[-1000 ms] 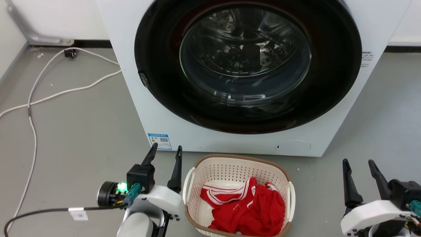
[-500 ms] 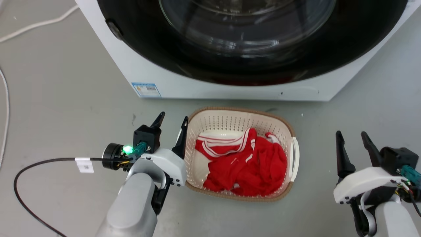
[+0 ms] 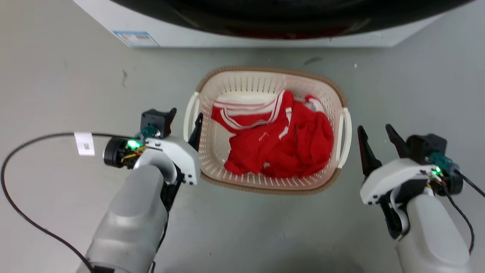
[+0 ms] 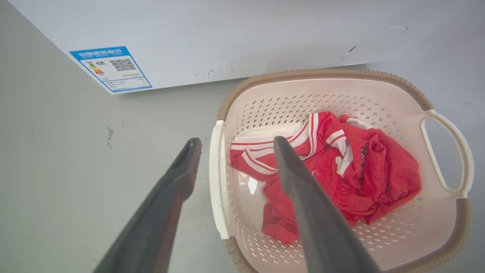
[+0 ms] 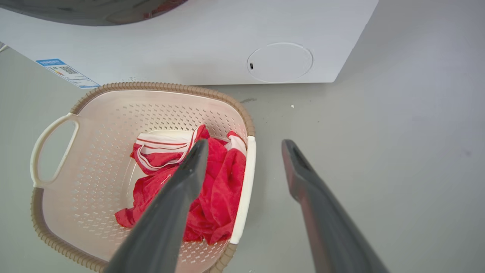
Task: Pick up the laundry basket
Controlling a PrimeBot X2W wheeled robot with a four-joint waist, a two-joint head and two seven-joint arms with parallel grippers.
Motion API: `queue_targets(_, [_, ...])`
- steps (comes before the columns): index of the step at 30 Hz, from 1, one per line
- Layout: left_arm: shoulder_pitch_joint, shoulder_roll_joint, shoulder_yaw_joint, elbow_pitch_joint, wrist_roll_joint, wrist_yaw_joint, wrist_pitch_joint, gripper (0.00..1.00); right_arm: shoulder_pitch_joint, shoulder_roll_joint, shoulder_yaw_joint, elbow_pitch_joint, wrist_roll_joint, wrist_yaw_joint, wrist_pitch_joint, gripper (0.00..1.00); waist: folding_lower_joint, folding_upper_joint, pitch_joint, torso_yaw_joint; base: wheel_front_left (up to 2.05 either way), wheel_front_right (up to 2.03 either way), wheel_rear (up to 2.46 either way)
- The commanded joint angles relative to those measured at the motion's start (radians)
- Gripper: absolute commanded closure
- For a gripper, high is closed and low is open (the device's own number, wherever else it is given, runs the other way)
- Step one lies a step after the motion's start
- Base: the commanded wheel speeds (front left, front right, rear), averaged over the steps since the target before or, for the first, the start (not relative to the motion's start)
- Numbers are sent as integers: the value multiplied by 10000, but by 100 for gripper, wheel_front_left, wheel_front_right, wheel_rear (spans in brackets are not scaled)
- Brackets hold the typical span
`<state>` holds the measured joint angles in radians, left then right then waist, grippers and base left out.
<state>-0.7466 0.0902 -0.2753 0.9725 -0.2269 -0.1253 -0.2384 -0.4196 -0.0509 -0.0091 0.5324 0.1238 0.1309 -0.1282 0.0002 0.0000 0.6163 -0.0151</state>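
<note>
The laundry basket (image 3: 273, 69) sits on the floor (image 3: 75, 76) before the washing machine (image 3: 265, 38), red clothes (image 3: 288, 148) inside. The left gripper (image 3: 186, 112) gapes empty astride its left handle (image 3: 188, 110); the right gripper (image 3: 373, 127), spread and empty, hangs beside the right handle (image 3: 346, 136).

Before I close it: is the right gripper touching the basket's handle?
Apart. Head view shows floor between the right gripper and the laundry basket's handle.

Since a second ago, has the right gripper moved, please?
Yes. The right gripper has come leftward, closer to the right handle of the laundry basket.
</note>
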Motion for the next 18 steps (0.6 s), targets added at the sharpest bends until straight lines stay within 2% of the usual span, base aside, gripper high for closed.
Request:
queue_targets(1, [-155, 90, -1, 71, -51, -26, 34, 0, -247, 11, 37, 61, 52, -3, -62, 0, -2, 0, 523, -179, 0, 0, 0])
queue_targets(8, [-1256, 313, -438, 1053, -777, -52, 676, 0, -1573, 10, 720, 1549, 370, -3, -116, 0, -2, 0, 1484, -509, 0, 0, 0])
queue_targets(18, [-2479, 1110, -1677, 1279, -2418, -55, 2270, 0, -3600, 13, 1638, 3772, 1060, -3, 474, 0, -2, 0, 2363, -800, 0, 0, 0])
